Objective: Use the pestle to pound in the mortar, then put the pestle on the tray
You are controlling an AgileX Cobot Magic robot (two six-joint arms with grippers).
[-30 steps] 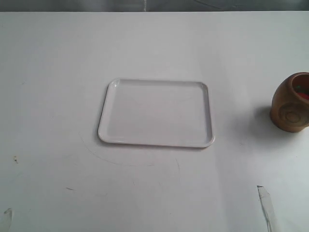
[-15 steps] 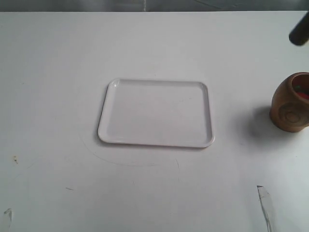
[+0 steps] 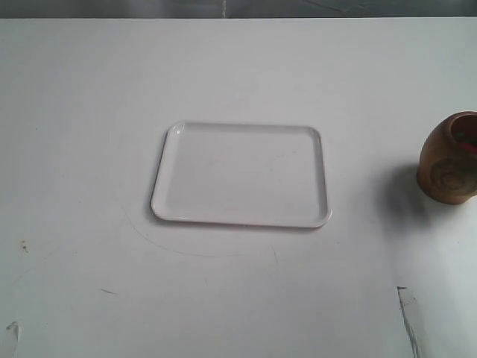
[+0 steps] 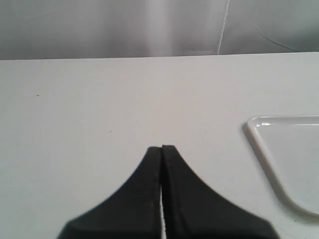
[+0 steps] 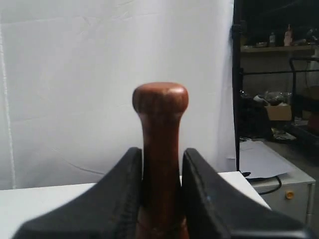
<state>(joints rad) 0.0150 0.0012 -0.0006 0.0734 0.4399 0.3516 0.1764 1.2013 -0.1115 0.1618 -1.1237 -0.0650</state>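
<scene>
The white tray (image 3: 240, 174) lies flat in the middle of the table, and its corner (image 4: 286, 159) shows in the left wrist view. At the right edge of the exterior view stands the light-brown mortar (image 3: 449, 158), with something red inside its mouth. My right gripper (image 5: 161, 152) is shut on the reddish-brown pestle (image 5: 160, 129), whose knob sticks out past the fingertips. That gripper and the pestle are outside the exterior view. My left gripper (image 4: 162, 148) is shut and holds nothing, raised well above the table's height, outside the exterior view.
Dark scuff marks (image 3: 406, 309) dot the white table near its front edge. A white backdrop (image 5: 114, 74) hangs behind the table. Past the table's end stand dark shelves (image 5: 276, 74) and a low cabinet (image 5: 279, 184).
Half a second ago a dark part of the right arm showed at the upper right of the exterior view; it has left the frame. Tray and mortar have not moved.
</scene>
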